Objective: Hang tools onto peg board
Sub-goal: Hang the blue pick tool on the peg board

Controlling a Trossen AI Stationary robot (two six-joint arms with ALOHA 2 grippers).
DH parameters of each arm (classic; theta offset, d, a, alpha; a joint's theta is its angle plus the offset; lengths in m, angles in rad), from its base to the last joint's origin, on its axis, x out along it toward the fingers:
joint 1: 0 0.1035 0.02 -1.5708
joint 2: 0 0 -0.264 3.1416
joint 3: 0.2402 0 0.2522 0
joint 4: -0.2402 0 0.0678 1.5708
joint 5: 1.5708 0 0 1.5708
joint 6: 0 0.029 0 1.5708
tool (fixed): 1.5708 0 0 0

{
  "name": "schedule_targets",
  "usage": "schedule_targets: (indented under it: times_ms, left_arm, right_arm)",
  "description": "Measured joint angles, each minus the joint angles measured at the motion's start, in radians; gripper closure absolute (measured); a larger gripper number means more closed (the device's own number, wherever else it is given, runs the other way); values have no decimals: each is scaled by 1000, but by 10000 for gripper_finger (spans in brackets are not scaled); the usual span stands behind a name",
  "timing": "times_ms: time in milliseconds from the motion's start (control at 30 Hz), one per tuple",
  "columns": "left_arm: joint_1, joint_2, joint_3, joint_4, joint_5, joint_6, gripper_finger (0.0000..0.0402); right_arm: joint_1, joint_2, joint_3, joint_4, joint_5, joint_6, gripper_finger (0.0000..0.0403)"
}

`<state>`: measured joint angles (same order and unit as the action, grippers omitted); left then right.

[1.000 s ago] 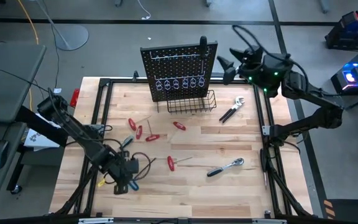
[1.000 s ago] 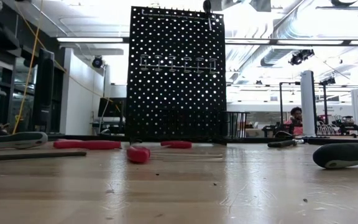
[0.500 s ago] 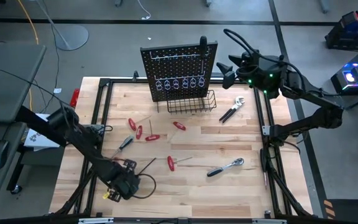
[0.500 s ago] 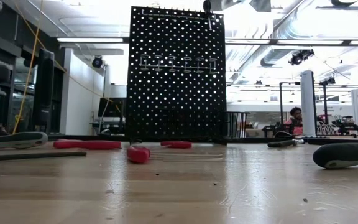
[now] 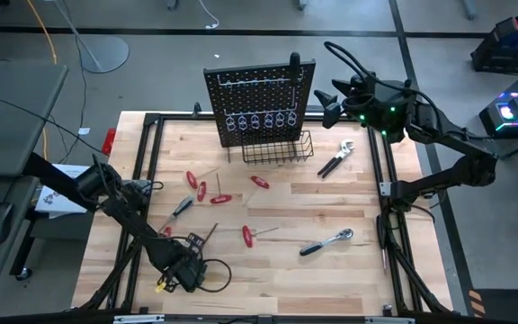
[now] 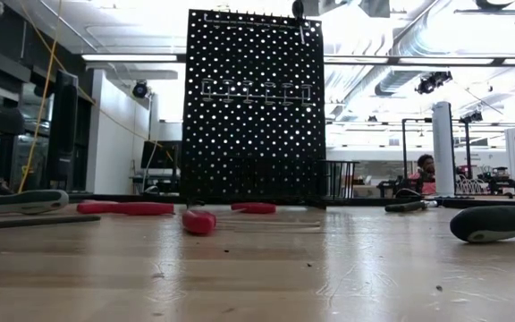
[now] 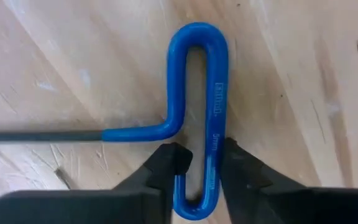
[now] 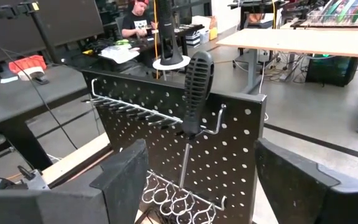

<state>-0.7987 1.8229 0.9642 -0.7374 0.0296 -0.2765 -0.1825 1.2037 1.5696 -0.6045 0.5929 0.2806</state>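
Observation:
The blue T-handle key (image 7: 197,112) lies flat on the wooden table near its near left corner. My left gripper (image 5: 183,270) points straight down over it and is closing on its looped handle. The key's dark shaft (image 7: 42,135) runs away sideways along the wood. The black peg board (image 5: 259,103) stands upright at the far middle. A black-handled screwdriver (image 8: 194,93) hangs on one of its hooks. My right gripper (image 8: 197,186) is open and raised off the board's far right side. Red T-handle keys (image 5: 200,189) and a chrome ratchet (image 5: 326,241) lie loose on the table. My left gripper has one long side of the blue loop handle between its two fingers (image 7: 173,162), near the loop's one rounded end (image 7: 213,180). One finger is at one long outer side, and the other reaches into the loop. The fingers come from above, pointing down, and stand across the loop. The key lies flat on the table.
A black wire basket (image 5: 277,148) sits at the board's foot, and a row of wire hooks (image 5: 254,120) hangs above it. A wrench-like tool (image 5: 335,160) lies right of the basket, and a dark-handled screwdriver (image 5: 178,209) lies at the left. A black cable (image 5: 214,270) loops beside my left gripper. Bare wood spans the near middle.
My left gripper has sunk toward the table and moved a little toward the near edge, rolling about its own axis. It now covers the blue key's handle, which showed beside it a second ago. The key has stayed on the table.

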Motion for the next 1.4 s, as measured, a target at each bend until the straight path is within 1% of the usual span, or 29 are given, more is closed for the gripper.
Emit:
schedule_targets:
  times_ms: [133,267,333,400,467,567,733,800,900,1000,1233,1300,1400]
  left_arm:
    - [0,-5,0,3,-3,-57,323]
    - [12,-55,-3,-8,-4,-150,324]
    - [21,-98,-9,-4,7,-217,382]
    - [23,-144,-12,-35,-11,-286,400]
    - [27,-191,-9,-45,-20,-332,397]
    - [27,-240,-8,-94,-64,-364,397]
    - [54,-293,-7,-131,-84,-365,399]
    - [61,-299,-6,-101,-89,-346,401]
    - [61,-276,-6,-15,-86,-316,384]
    - [44,-242,-6,48,-76,-318,352]
    - [24,-191,-6,31,-71,-416,260]
    - [21,-179,-6,30,-63,-427,246]
    - [12,-146,-4,34,-60,-445,240]
  right_arm:
    - [0,0,0,-8,0,0,124]
    - [0,0,0,-8,1,-22,124]
    - [0,0,0,-7,2,-27,124]
    - [0,0,0,-7,2,-27,124]
    - [0,0,0,-6,6,-28,124]
    - [0,0,0,-6,6,-37,124]
    - [-1,0,0,-6,6,-37,124]
    - [-1,0,0,-6,6,-38,124]
    - [-1,0,0,-6,6,-36,124]
    - [-1,0,0,-5,6,-43,124]
    - [-1,0,0,-8,-1,-54,124]
    - [-1,0,0,-10,-2,-59,124]
    - [-1,0,0,-14,-2,-78,124]
